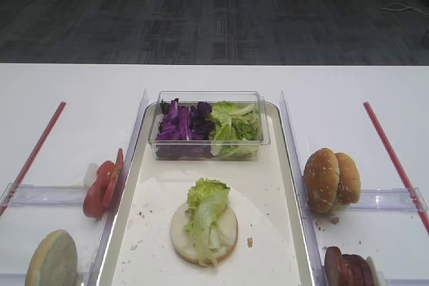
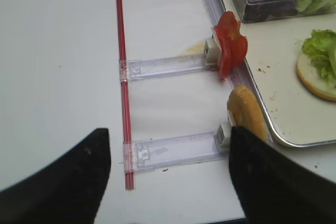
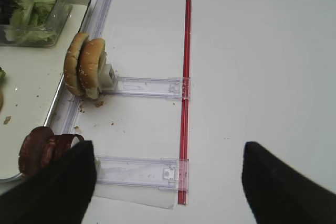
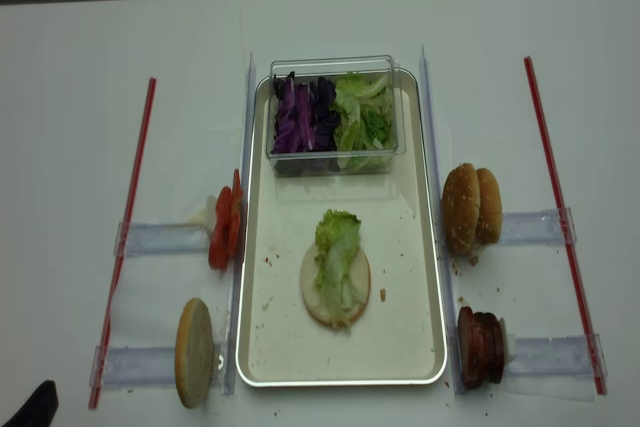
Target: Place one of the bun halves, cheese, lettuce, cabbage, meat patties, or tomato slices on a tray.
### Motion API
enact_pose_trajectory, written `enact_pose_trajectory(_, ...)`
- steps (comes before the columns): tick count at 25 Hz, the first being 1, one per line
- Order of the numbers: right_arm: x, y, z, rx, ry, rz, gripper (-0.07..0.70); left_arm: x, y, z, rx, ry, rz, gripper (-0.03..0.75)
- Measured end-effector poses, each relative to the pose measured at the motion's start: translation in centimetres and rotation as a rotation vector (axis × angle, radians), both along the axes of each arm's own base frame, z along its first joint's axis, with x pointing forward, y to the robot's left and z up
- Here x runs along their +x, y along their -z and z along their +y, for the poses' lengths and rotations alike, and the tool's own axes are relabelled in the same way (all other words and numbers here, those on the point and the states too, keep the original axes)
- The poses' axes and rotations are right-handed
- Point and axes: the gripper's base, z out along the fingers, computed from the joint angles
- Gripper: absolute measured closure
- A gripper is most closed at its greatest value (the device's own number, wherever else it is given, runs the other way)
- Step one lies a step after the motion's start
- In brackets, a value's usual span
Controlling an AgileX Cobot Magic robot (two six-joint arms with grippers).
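Far left on the white table [image 4: 60, 147]: a thin red rod [image 4: 122, 237] running 12 to 6, two clear plastic rails [image 4: 160, 239] branching off it.

Upper rail: thin red tomato slices [image 4: 224, 227] standing on edge. Lower rail: a pale tan bun half [image 4: 194, 351], also on edge.

My left pincer [image 2: 168, 179]: dark fingers [image 2: 63, 182] spread wide above the table, nothing between them.

Centre: long silvery tray with white speckled liner [image 4: 400, 337]. At its 12 o'clock end, a clear plastic tub [image 4: 334, 64] with dark purple shredded cabbage [image 4: 300, 117] on the left and green leaves on the right. Mid-tray, a flat pale bun disc [image 4: 312, 297] with a ruffled green lettuce clump [image 4: 338, 247] lying on it, overhanging toward 12.

Right of tray: two browned sesame domes [image 4: 470, 207] on edge; at 6 from them, dark reddish-brown meat patties [image 4: 482, 345] on edge.

My right pincer [image 3: 168, 182]: spread, empty, over bare table.
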Motion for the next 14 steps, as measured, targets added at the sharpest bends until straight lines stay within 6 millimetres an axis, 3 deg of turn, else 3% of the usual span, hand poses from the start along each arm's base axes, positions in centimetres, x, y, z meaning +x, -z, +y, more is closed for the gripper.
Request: enact_pose_trajectory(14,0.0,0.0,0.0,0.0,0.0,0.0,0.047,0.0,0.0,0.0,0.0,0.0,0.0,0.26)
